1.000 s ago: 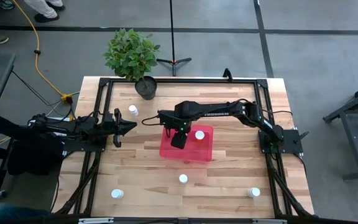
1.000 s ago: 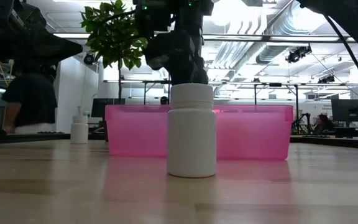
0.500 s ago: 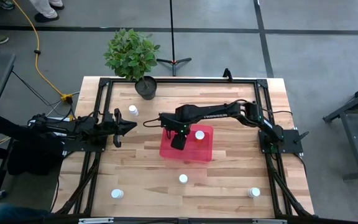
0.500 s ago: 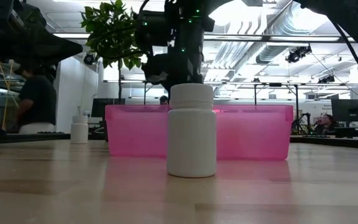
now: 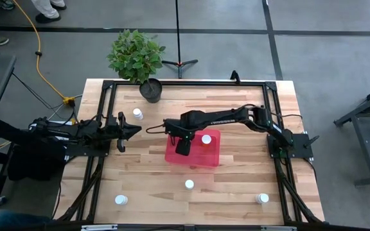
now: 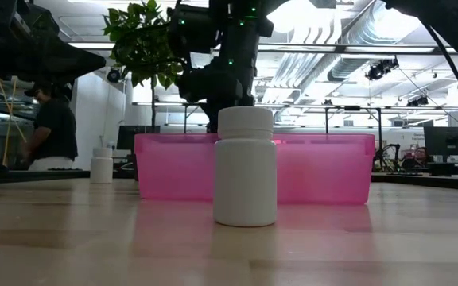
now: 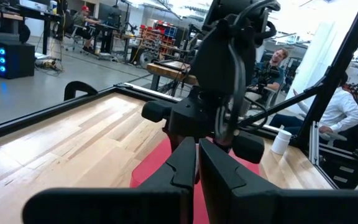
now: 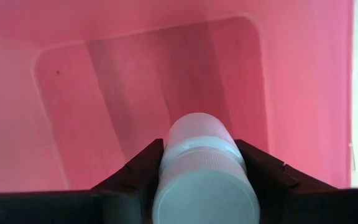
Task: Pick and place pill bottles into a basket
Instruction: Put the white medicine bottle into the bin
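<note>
The red-pink basket [image 5: 194, 160] sits mid-table and also shows in the low view [image 6: 324, 171]. One white-capped pill bottle [image 5: 206, 138] stands inside it. My right gripper [image 5: 182, 145] hangs over the basket's left half, shut on a white pill bottle [image 8: 199, 140]. Other bottles stand upright on the table: far left [image 5: 137, 113], near middle [image 5: 189, 184], near left [image 5: 120, 200] and near right [image 5: 263, 198]. My left gripper [image 5: 135, 130] is slightly open and empty, left of the basket. My right gripper pinches the white pill bottle between its two fingers [image 8: 143, 174], on opposite sides of its upper part by the ribbed cap [image 8: 199, 155]. The fingers come from above, pointing down. The bottle hangs upright, clear above the basket's floor [image 8: 135, 74].
A potted plant [image 5: 151, 90] stands at the table's far left. A black frame [image 5: 108, 83] runs round the table's edges. People show in the room beyond the table [image 6: 50, 135]. Bare wood lies between the basket and the near bottles.
My right gripper has gone down a little toward the basket with the white bottle still in its fingers, shifting slightly toward the table's left edge.
</note>
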You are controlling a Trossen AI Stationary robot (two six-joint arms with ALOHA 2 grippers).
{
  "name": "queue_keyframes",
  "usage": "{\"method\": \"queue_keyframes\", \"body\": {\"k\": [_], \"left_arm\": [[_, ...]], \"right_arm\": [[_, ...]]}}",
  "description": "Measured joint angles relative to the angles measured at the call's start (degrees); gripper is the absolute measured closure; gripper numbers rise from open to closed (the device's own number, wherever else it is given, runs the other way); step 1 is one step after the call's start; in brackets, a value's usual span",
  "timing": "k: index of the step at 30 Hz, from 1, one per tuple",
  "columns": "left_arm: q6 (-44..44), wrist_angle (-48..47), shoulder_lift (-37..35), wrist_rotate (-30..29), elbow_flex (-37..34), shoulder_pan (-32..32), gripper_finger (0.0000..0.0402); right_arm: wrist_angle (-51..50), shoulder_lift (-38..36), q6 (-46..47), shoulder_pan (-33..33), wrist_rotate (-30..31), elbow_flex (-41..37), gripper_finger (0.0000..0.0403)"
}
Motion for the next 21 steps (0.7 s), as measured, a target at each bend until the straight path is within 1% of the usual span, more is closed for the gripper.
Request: {"method": "queue_keyframes", "body": {"k": [5,10,16,19,21], "left_arm": [[0.0,0.0,0.0,0.0,-0.01,0.0,0.0344],[0.0,0.0,0.0,0.0,0.01,0.0,0.0344],[0.02,0.0,0.0,0.0,0.01,0.0,0.0344],[0.0,0.02,-0.02,0.0,0.01,0.0,0.0344],[0.0,0.0,0.0,0.0,-0.01,0.0,0.0344]], "right_arm": [[-0.02,0.13,-0.25,-0.05,-0.67,0.0,0.0241],[-0.08,0.96,-0.27,-0.16,-1.86,0.0,0.023],[0.11,1.2,-0.86,-0.25,-2.49,0.0,0.0232],[0.13,1.2,-1.81,-0.28,-3.23,0.0,0.0219],[0.1,1.2,-1.97,-0.31,-2.7,0.0,0.0205]]}}
